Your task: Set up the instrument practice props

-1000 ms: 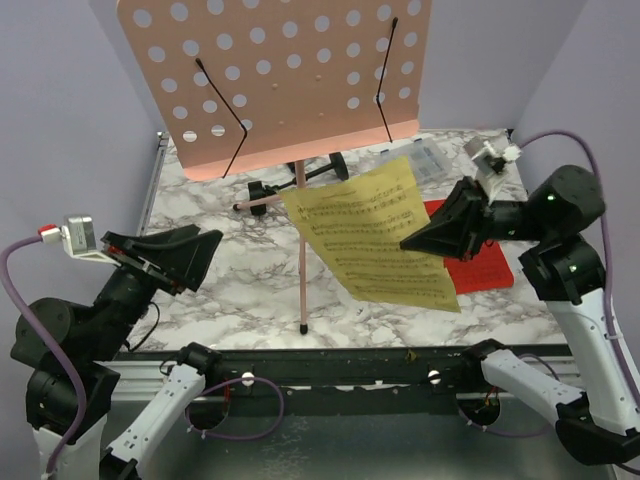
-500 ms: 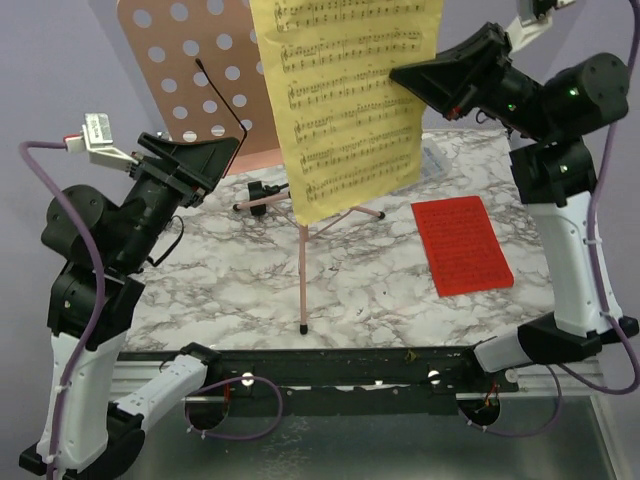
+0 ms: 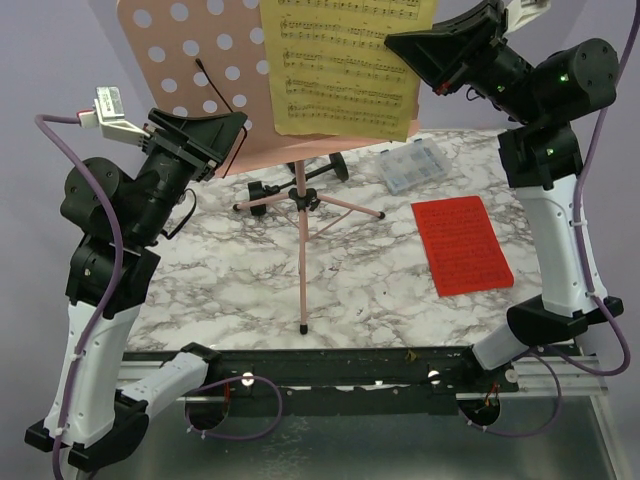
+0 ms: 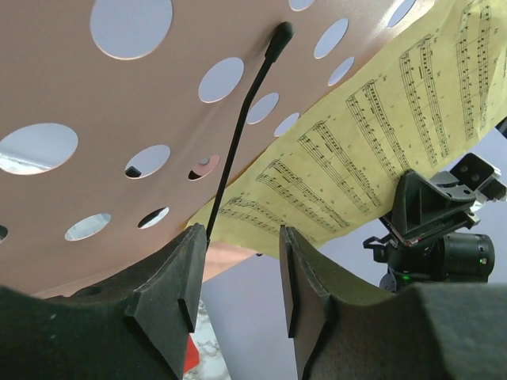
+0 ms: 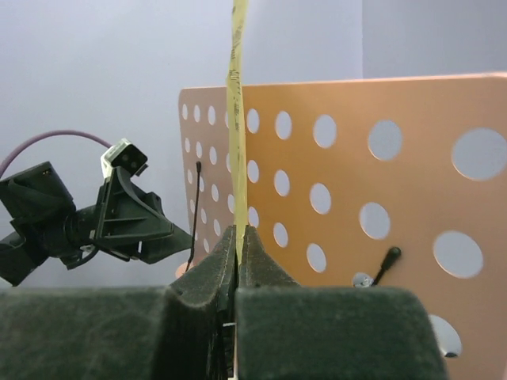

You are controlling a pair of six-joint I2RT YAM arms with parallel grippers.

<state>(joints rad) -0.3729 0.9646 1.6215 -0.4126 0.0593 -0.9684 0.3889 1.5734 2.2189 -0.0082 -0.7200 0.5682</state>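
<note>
Progress: the yellow page has risen from above the surface to the face of the pink music stand, clenched in the right pincer — the left pincer, jaws apart but narrowing, is now at the foot of the retaining wire.

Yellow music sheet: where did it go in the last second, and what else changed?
The right gripper, shut on the yellow sheet, lifted it from well above the table up in front of the pink stand. The left gripper rose toward the stand's wire page holder, jaws apart. The red sheet, stand and clear box stayed put.
</note>
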